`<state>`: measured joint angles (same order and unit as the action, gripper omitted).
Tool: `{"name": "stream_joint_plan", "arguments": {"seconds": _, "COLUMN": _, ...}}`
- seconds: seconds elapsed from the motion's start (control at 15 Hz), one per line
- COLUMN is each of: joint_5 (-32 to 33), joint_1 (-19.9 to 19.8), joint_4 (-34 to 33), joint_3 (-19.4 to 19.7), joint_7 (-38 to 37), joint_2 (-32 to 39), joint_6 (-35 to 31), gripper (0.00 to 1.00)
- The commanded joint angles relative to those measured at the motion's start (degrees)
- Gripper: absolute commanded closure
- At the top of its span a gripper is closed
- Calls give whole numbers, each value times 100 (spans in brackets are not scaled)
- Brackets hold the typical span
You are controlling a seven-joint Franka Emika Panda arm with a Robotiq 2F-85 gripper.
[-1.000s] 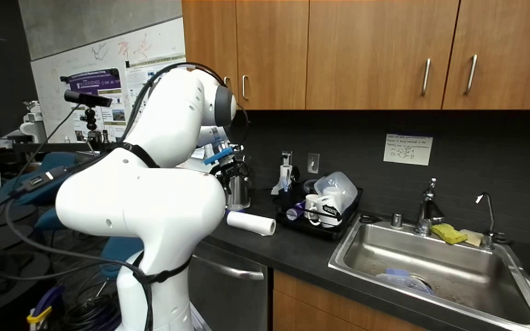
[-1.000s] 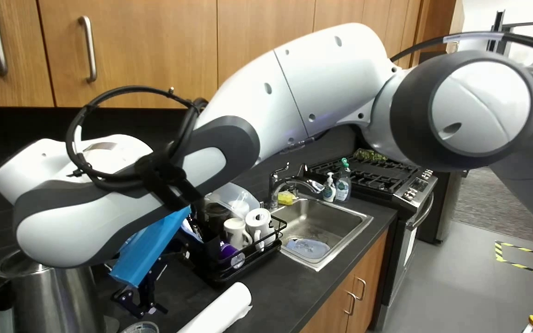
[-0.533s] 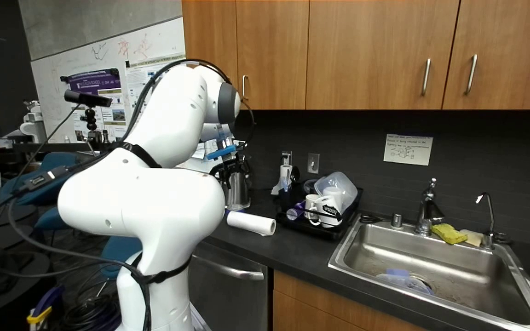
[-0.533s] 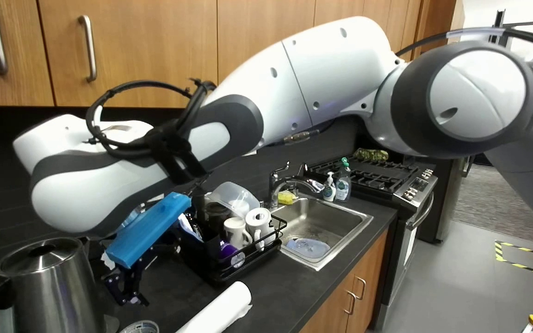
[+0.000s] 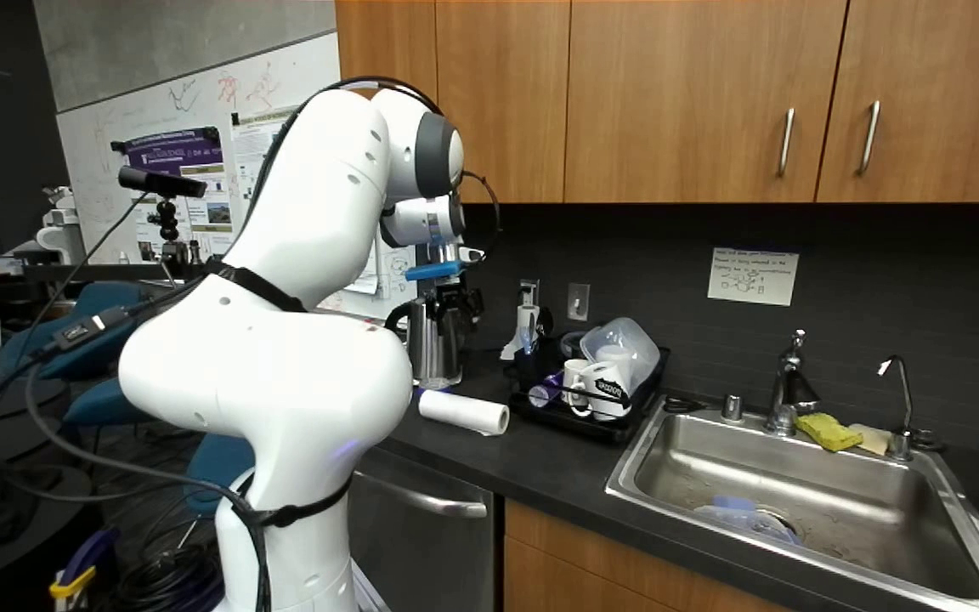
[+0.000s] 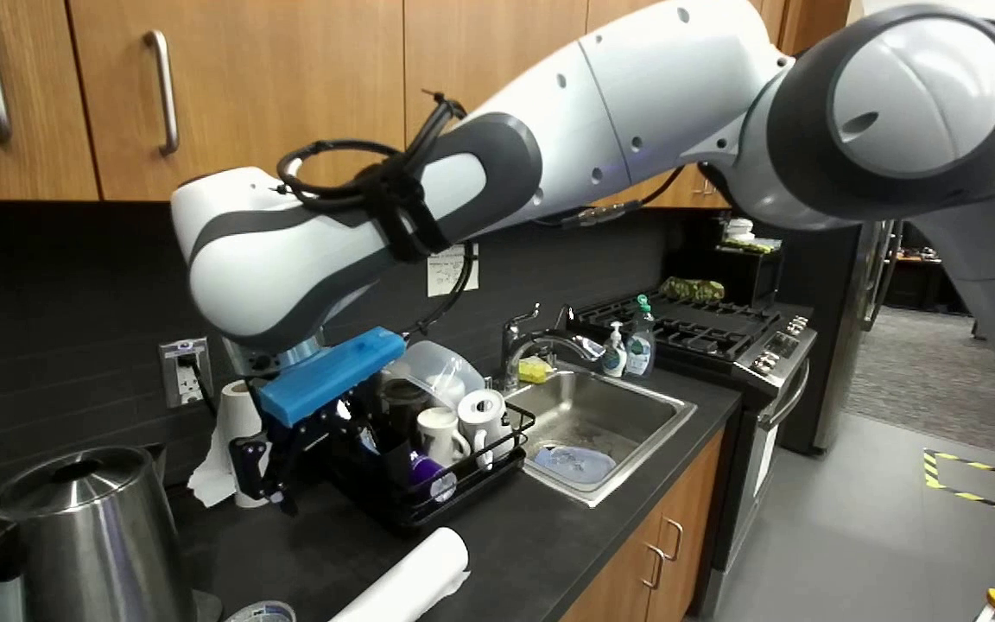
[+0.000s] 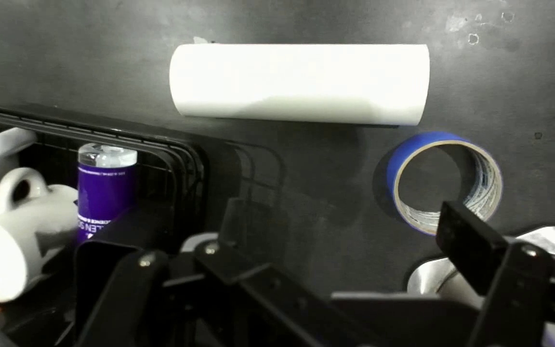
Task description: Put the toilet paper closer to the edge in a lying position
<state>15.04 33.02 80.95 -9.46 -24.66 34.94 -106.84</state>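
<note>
Spread wide apart and holding nothing: two black fingers (image 7: 472,248) at the end of one white robot arm (image 6: 549,112), hanging above a dark kitchen table (image 6: 519,553). Lying on its side on that table: one plain white paper roll (image 7: 299,83), seen whole in the wrist view, near the front edge (image 5: 574,512) but back from it. Just beside the paper roll, one ring of blue tape (image 7: 487,188). Near the tape, one shiny steel jug (image 6: 100,544), tall and tapering. Farther back by the wall (image 6: 74,328) in an exterior view, one upright roll (image 6: 238,415) with a loose sheet (image 6: 211,482) hanging from it. Near the lying paper roll, one black dish rack (image 5: 570,424) with two white mugs (image 6: 439,439), one purple bottle or cup (image 7: 106,193) (cannot tell which) and one clear plastic tub (image 5: 630,340) in sight. Beyond the rack, one steel sink (image 5: 710,450) with two taps (image 5: 785,395), one yellow sponge (image 5: 829,432) on its back rim, and two soap bottles (image 6: 638,350) between sink and stove (image 6: 670,333). Overhead in an exterior view, four wooden cupboard doors (image 5: 693,102) in sight.
</note>
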Motion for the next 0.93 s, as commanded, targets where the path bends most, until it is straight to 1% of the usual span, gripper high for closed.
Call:
{"name": "stream_joint_plan", "arguments": {"seconds": 0.0, "joint_5": -250, "joint_1": -236, "joint_4": 952, "joint_3": -32, "joint_7": -137, "joint_2": -626, "joint_6": -482, "gripper": 0}}
{"name": "stream_joint_plan", "arguments": {"seconds": 0.6, "joint_5": -320, "joint_1": -589, "joint_4": 2172, "joint_3": -26, "joint_7": -389, "joint_2": -1315, "joint_6": -1025, "gripper": 0}}
{"name": "stream_joint_plan", "arguments": {"seconds": 0.87, "joint_5": -295, "joint_1": -681, "joint_4": 2476, "joint_3": -39, "joint_7": -517, "joint_2": -1497, "joint_6": -1117, "gripper": 0}}
